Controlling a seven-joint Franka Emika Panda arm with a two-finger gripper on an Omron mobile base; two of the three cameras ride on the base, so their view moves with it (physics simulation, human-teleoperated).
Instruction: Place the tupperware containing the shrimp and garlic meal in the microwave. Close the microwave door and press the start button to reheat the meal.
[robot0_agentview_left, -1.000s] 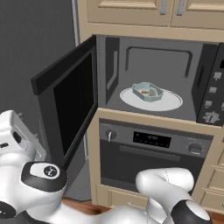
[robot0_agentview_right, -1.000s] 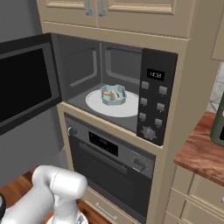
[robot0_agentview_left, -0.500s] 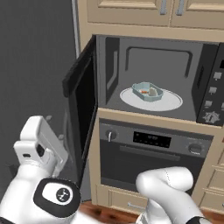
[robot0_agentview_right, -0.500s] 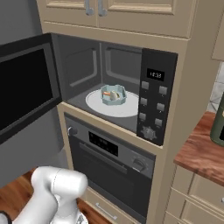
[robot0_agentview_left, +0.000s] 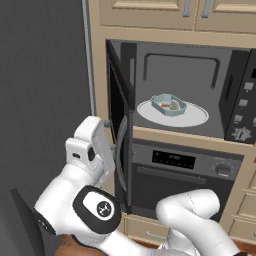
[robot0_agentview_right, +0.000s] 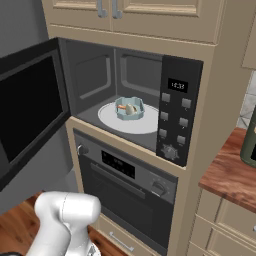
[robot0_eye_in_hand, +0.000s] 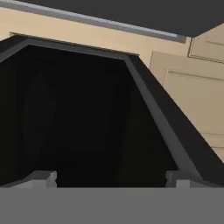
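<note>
While the wide-open, empty gripper (robot0_eye_in_hand: 109, 177) faces its dark glass, the stiff, hinged black-framed microwave door (robot0_agentview_left: 121, 135) should swing lightly; push its outer face, nine o'clock of the pale blue tupperware (robot0_agentview_left: 168, 104).

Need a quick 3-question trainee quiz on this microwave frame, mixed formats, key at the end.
1. True or false: the tupperware sits on the white turntable plate inside the microwave.
2. Multiple choice: the microwave door is A) fully shut, B) open, C) removed.
3. Fill in: in the hand view, the gripper faces the door's dark glass with its jaws ____.

Key
1. True. The shrimp and garlic meal shows inside it.
2. B. The left base view shows the door nearly edge-on, swung out from the cavity.
3. Open; the two fingertips stand far apart with nothing between them.
</note>
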